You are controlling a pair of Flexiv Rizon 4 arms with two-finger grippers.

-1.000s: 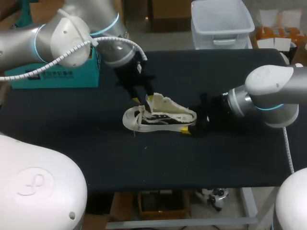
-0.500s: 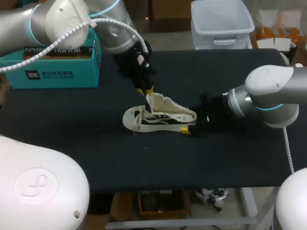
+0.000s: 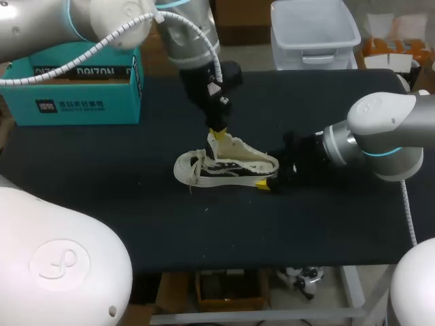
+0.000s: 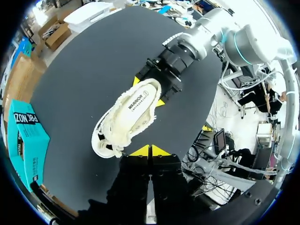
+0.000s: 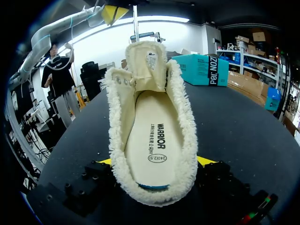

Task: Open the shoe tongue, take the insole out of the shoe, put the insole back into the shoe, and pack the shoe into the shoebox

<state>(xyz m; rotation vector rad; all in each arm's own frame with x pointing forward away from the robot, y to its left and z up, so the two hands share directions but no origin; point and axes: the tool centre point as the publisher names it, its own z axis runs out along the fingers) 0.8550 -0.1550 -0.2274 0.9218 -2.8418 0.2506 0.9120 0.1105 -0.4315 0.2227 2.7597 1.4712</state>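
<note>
A cream high-top shoe (image 3: 228,166) with a fleecy lining rests mid-table, toe to the left. Its tongue (image 5: 146,61) stands pulled up, and the printed insole (image 5: 152,145) lies inside, plain to see through the opening (image 4: 137,108). My right gripper (image 3: 270,173) holds the heel, one yellow tip on either side of the shoe (image 5: 157,161). Just above the tongue's top hovers my left gripper (image 3: 217,129), its tips shut together with nothing between them (image 4: 150,151). The teal shoebox (image 3: 68,88) stands open at the table's far left.
The black table (image 3: 326,224) has bare cloth in front of and to the left of the shoe. My left arm stretches over the back of the table from the far left, past the shoebox (image 4: 26,136).
My left gripper has lifted off the tongue, drifted right and back, and closed its fingers. The arm's swing uncovered more of the shoebox. The shoe and right arm have kept still.
</note>
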